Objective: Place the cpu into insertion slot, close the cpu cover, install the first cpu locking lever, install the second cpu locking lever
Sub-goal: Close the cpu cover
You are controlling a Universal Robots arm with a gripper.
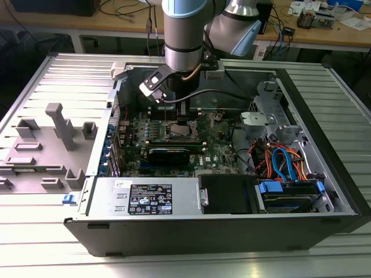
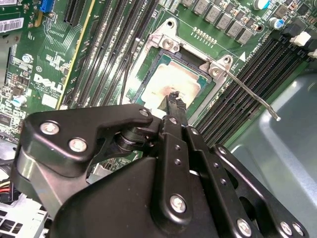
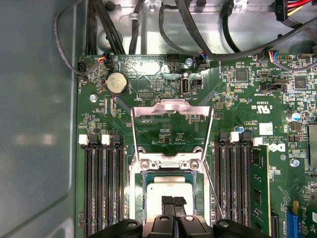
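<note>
The cpu (image 3: pixel 168 189) lies flat in the insertion slot (image 3: pixel 145 194) on the green board, its silver top showing in both wrist views (image 2: pixel 171 79). My gripper (image 3: pixel 174 201) is shut, with its black fingertips (image 2: pixel 174 100) together right over the chip's top and nothing between them. The cpu cover (image 3: pixel 171 110), a silver frame with a large window, stands swung open away from the slot on its hinge. Two thin metal locking levers stick out unlatched, one on each side of the socket. In the exterior view my arm hangs over the slot (image 1: pixel 177 128) inside the open computer case.
Black memory slots (image 3: pixel 101 188) run along both sides of the socket, and a card (image 3: pixel 258 191) stands on edge beside them. Cables (image 3: pixel 198 29) cross the case wall beyond the board. Drive bays and orange and blue cables (image 1: pixel 278 162) fill the case at the exterior view's right.
</note>
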